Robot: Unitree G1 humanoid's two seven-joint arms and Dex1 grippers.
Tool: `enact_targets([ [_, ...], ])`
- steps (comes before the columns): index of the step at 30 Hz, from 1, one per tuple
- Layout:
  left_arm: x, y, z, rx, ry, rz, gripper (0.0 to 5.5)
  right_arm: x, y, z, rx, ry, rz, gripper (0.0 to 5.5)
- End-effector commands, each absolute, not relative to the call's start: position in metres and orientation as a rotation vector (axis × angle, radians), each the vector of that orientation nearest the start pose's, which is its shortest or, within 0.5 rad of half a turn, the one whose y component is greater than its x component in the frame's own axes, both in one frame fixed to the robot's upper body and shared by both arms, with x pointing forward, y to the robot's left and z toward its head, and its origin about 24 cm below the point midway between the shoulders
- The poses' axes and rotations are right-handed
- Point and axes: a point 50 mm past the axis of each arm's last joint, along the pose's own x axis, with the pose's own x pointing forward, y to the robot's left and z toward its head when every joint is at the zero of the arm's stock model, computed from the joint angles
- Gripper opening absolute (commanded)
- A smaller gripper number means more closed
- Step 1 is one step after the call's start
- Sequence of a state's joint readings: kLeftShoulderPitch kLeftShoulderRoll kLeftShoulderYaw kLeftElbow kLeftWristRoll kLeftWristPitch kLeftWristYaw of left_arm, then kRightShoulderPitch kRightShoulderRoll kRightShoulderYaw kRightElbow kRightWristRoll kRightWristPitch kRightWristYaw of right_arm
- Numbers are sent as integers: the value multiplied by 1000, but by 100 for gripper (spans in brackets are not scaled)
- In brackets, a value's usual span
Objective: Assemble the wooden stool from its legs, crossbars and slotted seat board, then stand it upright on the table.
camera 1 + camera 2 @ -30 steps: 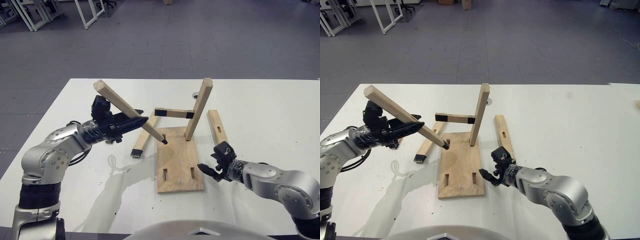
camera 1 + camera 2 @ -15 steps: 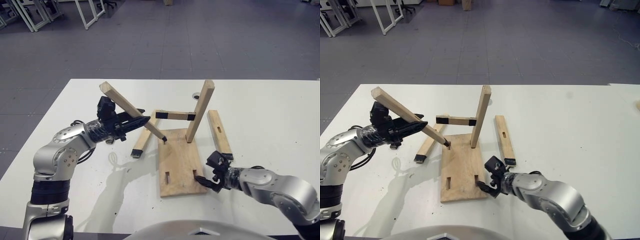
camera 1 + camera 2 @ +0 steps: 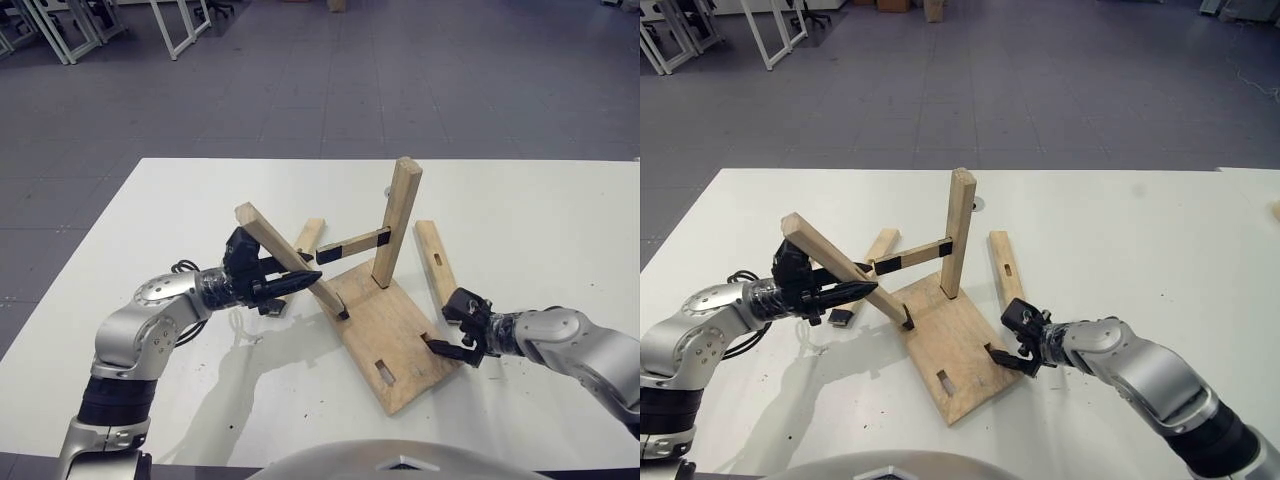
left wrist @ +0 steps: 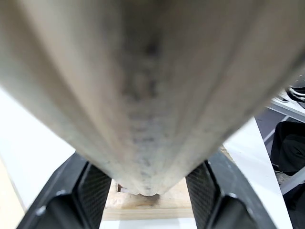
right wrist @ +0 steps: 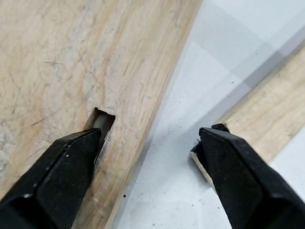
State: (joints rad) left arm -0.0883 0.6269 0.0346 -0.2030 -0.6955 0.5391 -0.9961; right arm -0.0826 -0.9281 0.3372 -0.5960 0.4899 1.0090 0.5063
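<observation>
The slotted seat board (image 3: 392, 340) lies askew on the white table (image 3: 560, 215). One leg (image 3: 396, 220) stands upright in it, with a black-tipped crossbar (image 3: 352, 243) sticking out to its left. My left gripper (image 3: 308, 279) is shut on a second leg (image 3: 275, 245), held slanted with its lower end on the board's far left corner. In the left wrist view that leg (image 4: 143, 86) runs between both fingers (image 4: 97, 191). My right gripper (image 3: 452, 330) is open at the board's right edge, one finger's tip in a slot (image 5: 102, 119).
A loose leg (image 3: 436, 258) lies on the table right of the board, close to my right gripper. Another loose leg (image 3: 306, 236) lies behind my left gripper. The table's near edge is just below the board. Bare floor lies beyond the far edge.
The seat board has swung, its near end going right, carrying the upright leg and crossbar. My left gripper has moved right and lower with its leg. My right gripper has moved right.
</observation>
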Motion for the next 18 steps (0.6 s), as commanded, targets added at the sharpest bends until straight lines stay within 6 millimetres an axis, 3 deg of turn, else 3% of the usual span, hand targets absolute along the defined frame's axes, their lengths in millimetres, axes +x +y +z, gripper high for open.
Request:
enact_targets([
  [1, 238, 201, 85, -115, 304, -1044, 205, 194, -176, 75, -453, 831, 867, 382],
  [7, 252, 208, 92, -58, 296, -1051, 205, 193, -175, 75, -451, 824, 864, 382],
  [13, 243, 184, 95, 33, 327, -1148, 205, 190, -170, 74, -434, 818, 862, 382],
  [18, 257, 188, 99, 17, 333, -1124, 205, 191, -166, 74, -430, 813, 866, 382],
])
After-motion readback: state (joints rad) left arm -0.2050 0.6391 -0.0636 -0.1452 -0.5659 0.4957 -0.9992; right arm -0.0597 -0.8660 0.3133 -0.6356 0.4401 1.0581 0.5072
